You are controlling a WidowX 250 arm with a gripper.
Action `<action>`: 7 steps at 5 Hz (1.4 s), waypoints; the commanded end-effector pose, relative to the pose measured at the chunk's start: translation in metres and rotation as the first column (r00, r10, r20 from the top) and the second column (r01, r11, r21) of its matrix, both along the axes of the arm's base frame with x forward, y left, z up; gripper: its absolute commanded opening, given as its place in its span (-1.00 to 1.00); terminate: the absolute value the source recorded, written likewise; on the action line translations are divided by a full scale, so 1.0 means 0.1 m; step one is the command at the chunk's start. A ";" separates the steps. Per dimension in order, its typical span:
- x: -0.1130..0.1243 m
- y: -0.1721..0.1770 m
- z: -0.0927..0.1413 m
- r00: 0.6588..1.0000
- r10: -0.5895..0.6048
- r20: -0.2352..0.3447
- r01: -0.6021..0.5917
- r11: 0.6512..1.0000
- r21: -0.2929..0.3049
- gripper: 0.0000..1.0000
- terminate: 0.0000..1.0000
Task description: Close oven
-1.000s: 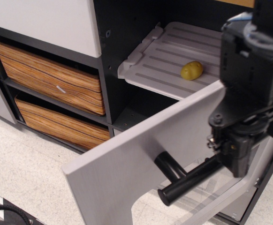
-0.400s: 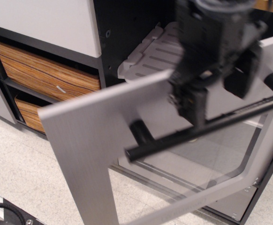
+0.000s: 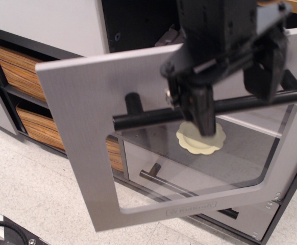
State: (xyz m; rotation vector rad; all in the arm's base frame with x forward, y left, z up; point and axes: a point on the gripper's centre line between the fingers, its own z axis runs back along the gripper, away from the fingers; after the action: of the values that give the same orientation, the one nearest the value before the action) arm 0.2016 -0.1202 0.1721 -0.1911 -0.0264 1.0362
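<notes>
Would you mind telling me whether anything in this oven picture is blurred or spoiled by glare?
In the observation.image view, the hand near the lens looks soft and slightly blurred, while the oven door and its handle are sharper; the window shows only faint reflections, with no harsh glare.

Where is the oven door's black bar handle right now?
The black bar handle runs across the middle of the view, on the oven door above its window, under the gripper.

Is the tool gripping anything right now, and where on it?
The tool straddles the oven door's black bar handle, right of its middle; the fingers are wide open and do not clamp it.
</notes>
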 end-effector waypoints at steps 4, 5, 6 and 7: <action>0.55 0.53 -1.09 0.986 -0.159 0.054 0.147 0.974 0.174 1.00 -1.00; 0.70 0.69 -1.07 0.985 -0.147 0.090 0.128 0.973 0.190 1.00 -1.00; 0.84 0.81 -1.05 0.982 -0.141 0.125 0.112 0.971 0.213 1.00 -1.00; 0.96 0.89 -1.01 0.983 -0.115 0.140 0.084 0.974 0.211 1.00 -1.00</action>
State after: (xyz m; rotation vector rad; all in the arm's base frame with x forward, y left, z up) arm 0.2830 -0.0375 0.0531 -0.0625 -0.2267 0.9131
